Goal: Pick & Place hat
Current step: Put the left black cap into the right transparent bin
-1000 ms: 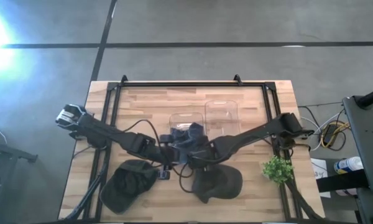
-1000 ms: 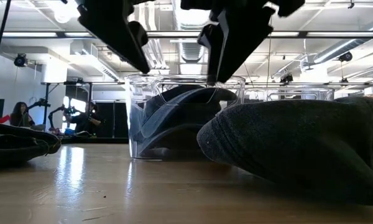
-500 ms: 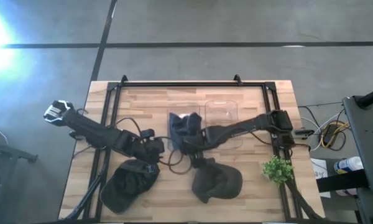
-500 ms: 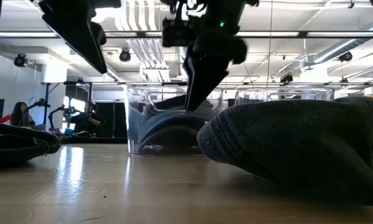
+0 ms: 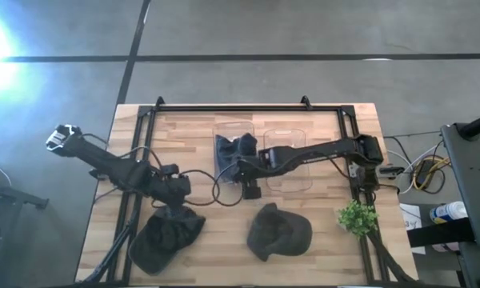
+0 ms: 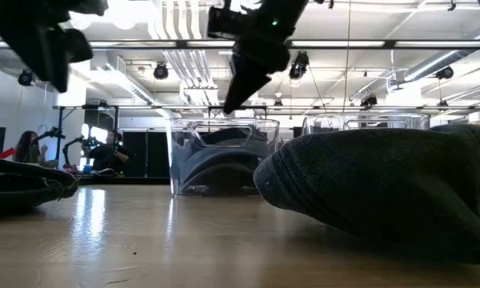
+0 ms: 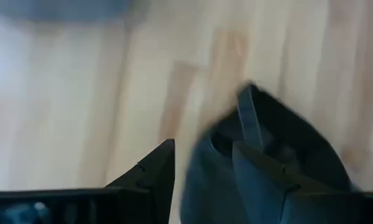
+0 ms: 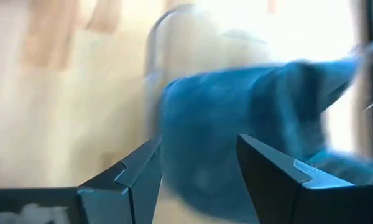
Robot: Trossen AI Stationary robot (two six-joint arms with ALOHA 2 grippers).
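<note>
A dark blue hat (image 5: 235, 152) lies crumpled inside the left of two clear bins (image 5: 224, 126), and shows through the bin's wall in the low view (image 6: 220, 156). A dark grey hat (image 5: 278, 230) rests on the wood near the table's near edge, and a third dark hat (image 5: 166, 238) lies at the near left. My right gripper (image 5: 248, 182) hovers open just near of the hat's bin, looking at the blue hat (image 8: 248, 124). My left gripper (image 5: 176, 192) is open above the far edge of the near-left hat (image 7: 273, 149).
A second clear bin (image 5: 285, 152) stands right of the first, under my right arm. A small green plant (image 5: 356, 217) sits at the table's right edge. A black frame (image 5: 248, 107) runs along the table's far and side edges. Bare wood lies between the two near hats.
Both grippers have left the blue hat, which has dropped fully into the bin; the bin has slid a little toward the far edge. My left gripper has swung left, over the near-left hat. My right gripper has drawn back toward the far side.
</note>
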